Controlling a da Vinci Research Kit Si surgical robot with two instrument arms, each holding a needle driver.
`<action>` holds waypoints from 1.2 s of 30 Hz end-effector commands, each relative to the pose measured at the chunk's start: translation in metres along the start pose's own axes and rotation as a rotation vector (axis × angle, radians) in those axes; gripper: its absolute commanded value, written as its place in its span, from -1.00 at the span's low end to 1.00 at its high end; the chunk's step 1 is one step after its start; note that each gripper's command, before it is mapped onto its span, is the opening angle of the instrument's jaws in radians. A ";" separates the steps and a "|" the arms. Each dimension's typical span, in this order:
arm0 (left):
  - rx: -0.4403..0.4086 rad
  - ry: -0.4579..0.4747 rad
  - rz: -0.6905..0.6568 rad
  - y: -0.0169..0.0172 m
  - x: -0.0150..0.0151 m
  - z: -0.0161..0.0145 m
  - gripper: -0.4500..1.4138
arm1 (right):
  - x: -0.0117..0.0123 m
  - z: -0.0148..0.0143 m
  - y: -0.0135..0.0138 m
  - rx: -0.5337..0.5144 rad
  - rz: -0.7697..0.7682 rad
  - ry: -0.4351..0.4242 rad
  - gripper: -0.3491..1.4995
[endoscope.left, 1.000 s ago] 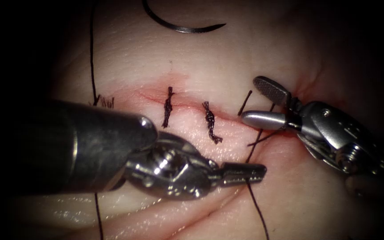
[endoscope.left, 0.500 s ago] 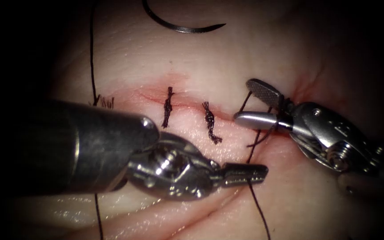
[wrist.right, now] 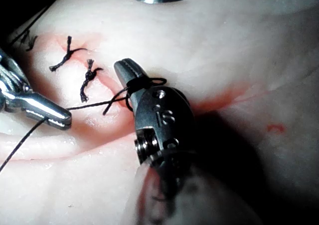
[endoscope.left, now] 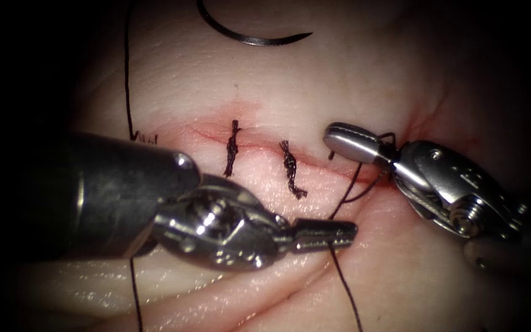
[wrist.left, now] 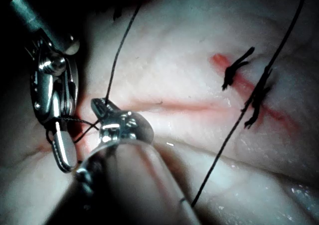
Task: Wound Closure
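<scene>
Endoscope view, read from left to right. A strand of thread runs down the left part of the tissue and passes behind the shaft of the left tool. That tool lies below the cut, its jaws closed on a second strand of thread that rises from the near edge of the tissue towards the right end of the cut. Two finished stitches cross the cut side by side, each knotted, with short cut ends standing free. The needle lies loose on the tissue surface near the far edge, above the stitches, held by neither tool and not in the tissue. At the right end of the cut the right tool has its jaws closed; thread is looped around the jaws close to the wrist, and the short tail of thread appears to be held between them, though the contact itself is hard to make out. Red fluid tints the margins of the cut and the tissue beside the right tool.
</scene>
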 end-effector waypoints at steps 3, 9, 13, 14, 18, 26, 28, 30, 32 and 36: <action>0.019 -0.012 -0.008 -0.0011 -0.0007 -0.0003 -1.00 | -0.0016 0.0003 -0.0018 -0.017 0.002 0.018 -1.00; 0.018 -0.041 -0.028 -0.0024 -0.0011 -0.0017 -1.00 | -0.0013 -0.0005 -0.0026 -0.137 0.312 0.028 -1.00; 0.016 -0.050 -0.040 -0.0030 -0.0013 -0.0023 -1.00 | -0.0006 -0.0005 -0.0027 -0.167 0.673 0.059 -1.00; 0.016 -0.051 -0.042 -0.0031 -0.0014 -0.0024 -1.00 | -0.0006 -0.0005 -0.0029 -0.181 0.732 0.066 -1.00; 0.012 -0.063 -0.051 -0.0037 -0.0019 -0.0036 -1.00 | -0.0010 -0.0010 -0.0034 -0.207 0.859 0.064 -1.00; 0.045 -0.100 -0.091 -0.0068 -0.0042 -0.0081 -1.00 | -0.0017 -0.0024 -0.0043 -0.190 0.896 0.050 -1.00; 0.041 -0.116 -0.098 -0.0074 -0.0047 -0.0088 -1.00 | -0.0018 -0.0028 -0.0048 -0.187 0.894 0.058 -1.00; 0.037 -0.125 -0.104 -0.0080 -0.0053 -0.0093 -1.00 | -0.0019 -0.0036 -0.0057 -0.175 0.765 0.088 -1.00; 0.036 -0.130 -0.104 -0.0083 -0.0058 -0.0093 -1.00 | -0.0021 -0.0041 -0.0067 -0.171 0.663 0.109 -1.00; 0.038 -0.127 -0.110 -0.0091 -0.0069 -0.0085 -1.00 | -0.0023 -0.0044 -0.0095 -0.228 0.361 0.094 -1.00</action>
